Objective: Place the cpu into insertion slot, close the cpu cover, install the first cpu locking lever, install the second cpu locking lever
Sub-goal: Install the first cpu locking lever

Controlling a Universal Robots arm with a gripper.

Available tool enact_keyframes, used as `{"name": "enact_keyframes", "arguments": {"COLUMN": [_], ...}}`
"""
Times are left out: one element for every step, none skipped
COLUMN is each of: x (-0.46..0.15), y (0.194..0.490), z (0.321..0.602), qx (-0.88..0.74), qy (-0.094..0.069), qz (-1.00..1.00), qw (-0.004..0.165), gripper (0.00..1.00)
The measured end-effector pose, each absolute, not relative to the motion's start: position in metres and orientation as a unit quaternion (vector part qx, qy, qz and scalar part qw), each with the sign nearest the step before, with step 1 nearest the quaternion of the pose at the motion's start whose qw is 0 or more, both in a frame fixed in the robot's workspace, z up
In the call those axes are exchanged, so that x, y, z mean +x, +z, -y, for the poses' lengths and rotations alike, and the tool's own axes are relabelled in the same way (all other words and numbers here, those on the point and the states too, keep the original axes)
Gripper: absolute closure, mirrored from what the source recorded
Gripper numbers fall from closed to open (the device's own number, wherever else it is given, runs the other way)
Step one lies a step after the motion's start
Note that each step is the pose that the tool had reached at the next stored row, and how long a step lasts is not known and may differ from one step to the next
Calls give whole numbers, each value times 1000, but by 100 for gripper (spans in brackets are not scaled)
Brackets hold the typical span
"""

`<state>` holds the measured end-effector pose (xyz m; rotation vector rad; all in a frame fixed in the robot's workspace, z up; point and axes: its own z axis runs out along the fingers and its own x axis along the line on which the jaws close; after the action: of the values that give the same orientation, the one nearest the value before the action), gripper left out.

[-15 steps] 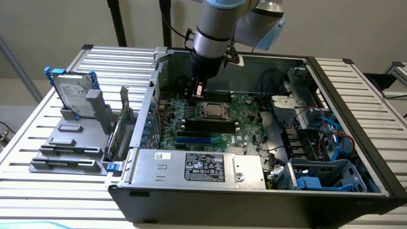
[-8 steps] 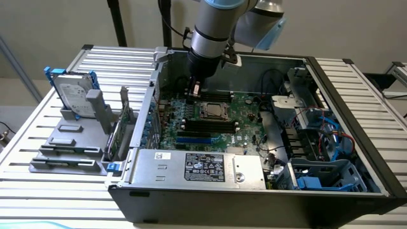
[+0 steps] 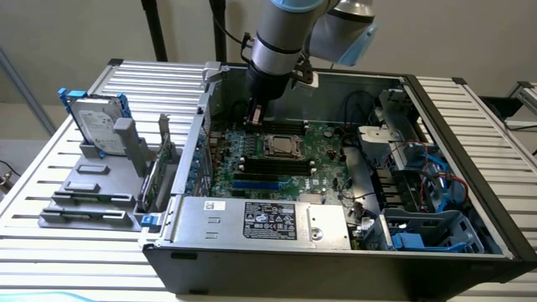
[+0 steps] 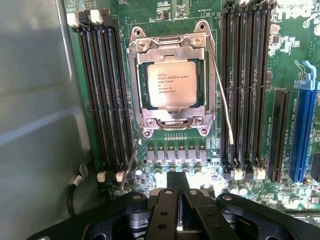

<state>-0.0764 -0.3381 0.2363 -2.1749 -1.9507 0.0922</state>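
In the exterior view we see the arm reaching down into the open computer case [image 3: 336, 251] on the slatted desk [image 3: 75, 251]. Its gripper [image 3: 256, 116] hangs low over the board, just beside the socket [image 3: 281, 146], toward the exterior view's left and farther back.

In the wrist view the cpu [image 4: 171, 83] lies flat in the socket, a square chip with a dull silver-beige top and small dark print. The cpu cover [image 4: 167, 47], a thin silvery frame, lies down around it, and the chip shows through its window. Two thin wire levers angle away from the socket: one [image 4: 223, 95] on the side of the blue slot [image 4: 302, 135], the other [image 4: 132, 160] on the opposite side. The black fingers [image 4: 167, 205] are pressed together, near the socket but apart from it.
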Motion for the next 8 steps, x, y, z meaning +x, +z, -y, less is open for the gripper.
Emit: {"name": "enact_keyframes", "arguments": {"x": [-77,-77,-77,-77,-78,-78,-78,-79], "y": [237,237,238,238,239,239,239,240], "z": [338,338,338,338,338,338,338,338], "qx": [-742,-745,-747,-750,-752,-755,-757,-759], "qy": [29,27,25,23,21,18,16,14], "qz": [660,657,654,650,647,644,641,638], "qw": [111,113,116,118,120,123,126,128], "gripper": [89,89,89,89,89,89,89,89]}}
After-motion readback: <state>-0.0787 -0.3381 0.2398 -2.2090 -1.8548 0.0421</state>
